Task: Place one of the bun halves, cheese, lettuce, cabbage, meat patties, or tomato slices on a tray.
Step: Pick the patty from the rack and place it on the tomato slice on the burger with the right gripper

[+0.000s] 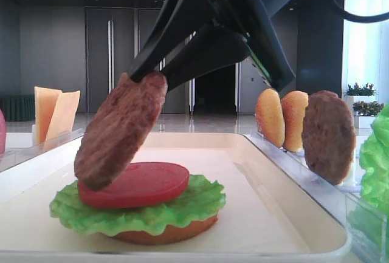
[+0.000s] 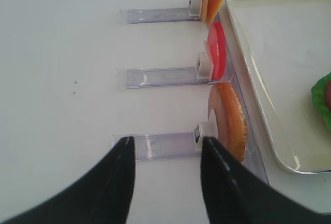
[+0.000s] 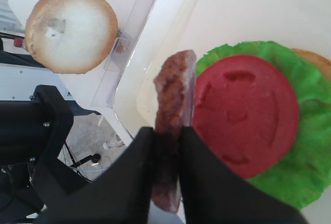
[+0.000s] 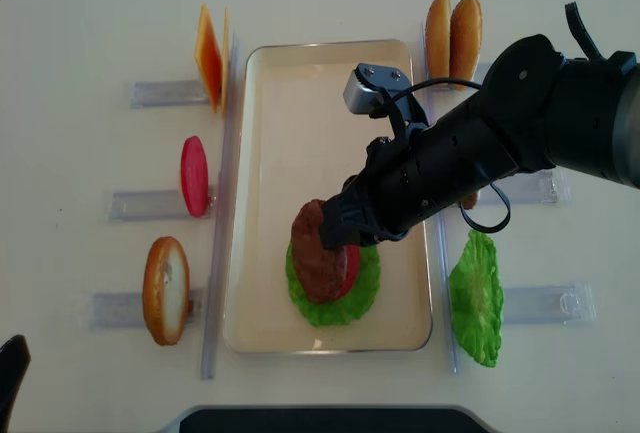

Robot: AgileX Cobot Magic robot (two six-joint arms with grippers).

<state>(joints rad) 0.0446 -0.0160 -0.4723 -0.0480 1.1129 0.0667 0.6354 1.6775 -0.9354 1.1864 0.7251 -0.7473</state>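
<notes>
Right claw [image 1: 143, 76] clamps a tilted meat patty [image 1: 120, 130], lower edge touching the tomato slice [image 1: 143, 184].

The round brown meat patty [image 1: 118, 130] looks rough and grainy, the flat red tomato slice [image 1: 141, 184] smooth and matt, the cream-white plastic tray [image 1: 261, 208] slightly glossy.

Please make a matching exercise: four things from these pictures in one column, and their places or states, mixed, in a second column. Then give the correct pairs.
Things:
1. meat patty
2. tomato slice
3. left claw
4. lettuce leaf

Places or states:
A. standing in the rack right of the tray
B. open, holding nothing
C. lying flat on the lettuce on the tray
D. tilted, gripped by the right claw

Pairs: 1-D, 2-C, 3-B, 4-A
</notes>
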